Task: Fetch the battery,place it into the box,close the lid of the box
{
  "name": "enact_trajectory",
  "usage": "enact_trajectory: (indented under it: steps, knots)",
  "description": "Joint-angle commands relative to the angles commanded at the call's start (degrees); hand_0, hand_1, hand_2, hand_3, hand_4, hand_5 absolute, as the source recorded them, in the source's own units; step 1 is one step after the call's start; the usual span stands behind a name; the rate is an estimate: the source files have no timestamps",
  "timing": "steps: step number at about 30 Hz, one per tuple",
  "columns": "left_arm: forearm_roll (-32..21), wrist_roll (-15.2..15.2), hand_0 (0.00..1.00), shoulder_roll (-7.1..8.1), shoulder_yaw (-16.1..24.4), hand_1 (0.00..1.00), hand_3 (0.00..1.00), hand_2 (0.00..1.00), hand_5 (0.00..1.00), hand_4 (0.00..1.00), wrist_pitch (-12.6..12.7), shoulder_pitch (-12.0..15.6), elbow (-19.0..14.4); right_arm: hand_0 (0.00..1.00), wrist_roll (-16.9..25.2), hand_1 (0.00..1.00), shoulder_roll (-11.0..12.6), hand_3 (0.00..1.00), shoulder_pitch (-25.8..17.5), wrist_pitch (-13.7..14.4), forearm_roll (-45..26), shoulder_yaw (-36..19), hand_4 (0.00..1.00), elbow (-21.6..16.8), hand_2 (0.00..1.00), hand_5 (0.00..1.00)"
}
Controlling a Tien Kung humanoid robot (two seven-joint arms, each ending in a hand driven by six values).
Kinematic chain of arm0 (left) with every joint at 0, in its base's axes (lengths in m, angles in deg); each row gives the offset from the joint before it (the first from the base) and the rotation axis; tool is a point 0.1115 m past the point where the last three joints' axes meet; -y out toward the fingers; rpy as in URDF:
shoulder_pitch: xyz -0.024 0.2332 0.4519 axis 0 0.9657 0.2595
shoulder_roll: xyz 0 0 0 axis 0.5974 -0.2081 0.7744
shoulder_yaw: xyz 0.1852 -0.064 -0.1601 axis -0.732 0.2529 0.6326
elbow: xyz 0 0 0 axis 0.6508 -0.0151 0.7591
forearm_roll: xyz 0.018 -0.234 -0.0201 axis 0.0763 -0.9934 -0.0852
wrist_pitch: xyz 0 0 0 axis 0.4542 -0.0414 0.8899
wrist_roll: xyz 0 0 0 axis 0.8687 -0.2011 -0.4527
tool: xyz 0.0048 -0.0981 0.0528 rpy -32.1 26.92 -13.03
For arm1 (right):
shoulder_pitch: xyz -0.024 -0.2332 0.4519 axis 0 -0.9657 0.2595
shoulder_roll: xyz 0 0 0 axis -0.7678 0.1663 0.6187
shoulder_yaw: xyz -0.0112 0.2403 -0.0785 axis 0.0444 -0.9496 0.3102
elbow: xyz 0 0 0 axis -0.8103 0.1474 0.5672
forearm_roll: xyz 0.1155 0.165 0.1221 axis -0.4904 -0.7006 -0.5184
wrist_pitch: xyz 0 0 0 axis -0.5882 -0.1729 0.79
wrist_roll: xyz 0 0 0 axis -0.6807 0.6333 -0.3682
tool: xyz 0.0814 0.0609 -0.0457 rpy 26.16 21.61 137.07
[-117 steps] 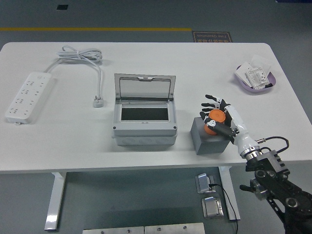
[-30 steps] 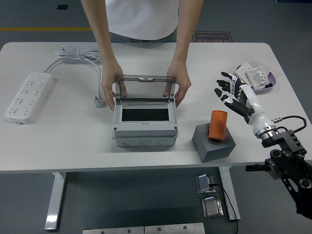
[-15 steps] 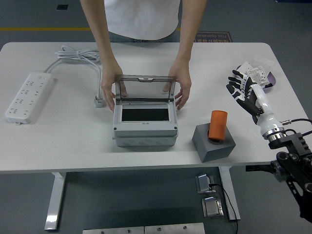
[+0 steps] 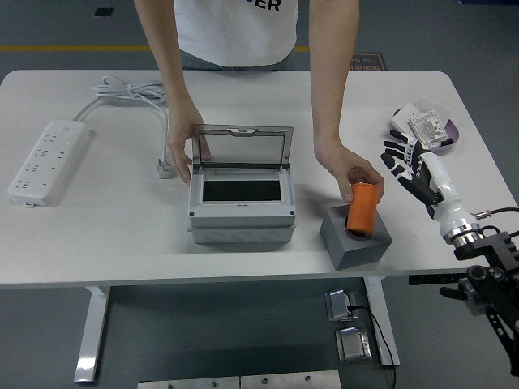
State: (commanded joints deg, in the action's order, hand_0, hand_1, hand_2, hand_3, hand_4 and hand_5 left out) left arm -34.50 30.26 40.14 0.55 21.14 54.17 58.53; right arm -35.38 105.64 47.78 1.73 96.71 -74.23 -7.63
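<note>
Person's hand has moved onto battery.

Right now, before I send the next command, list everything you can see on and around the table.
Grey plastic junction box: one, table centre, clear hinged lid raised.
Orange cylindrical battery: one, standing in the grey block holder, right of the box.
White power strip: one, far left, its white cable coiled at the back.
Purple shallow tray: one, far right, holding white socket parts.
White table: one.
Metal parts: two, on the floor below.
Person: one hand on the box's left side, the other hand gripping the battery's top.
Robot right hand: fingers spread, empty, right of the battery. Left arm not visible.
</note>
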Motion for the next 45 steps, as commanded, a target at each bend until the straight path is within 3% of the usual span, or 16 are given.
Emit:
enact_trajectory:
  steps: [3, 36, 45]
  knots:
    - [-0.5, -0.1, 0.643, 0.08, -0.5, 0.703, 0.641, 0.647, 0.226, 0.707, 0.0, 0.0, 0.0, 0.885, -0.1, 0.81, 0.0, 0.913, 0.1, 0.0, 0.3, -0.3, 0.946, 0.0, 0.81, 0.673]
    - [1.9, -0.2, 0.643, -0.07, 1.8, 0.703, 0.641, 0.646, 0.223, 0.707, 0.1, -0.3, -0.2, 0.885, 0.6, 0.798, -1.4, 0.909, -0.3, 1.1, 0.8, -1.9, 0.945, 0.6, 0.801, 0.66]
    - [1.9, -0.2, 0.643, -0.19, 1.8, 0.703, 0.64, 0.646, 0.222, 0.708, 0.1, -0.3, -0.2, 0.884, 3.8, 0.795, -2.0, 0.906, -2.7, 2.8, -2.6, 2.1, 0.944, -1.2, 0.8, 0.659]
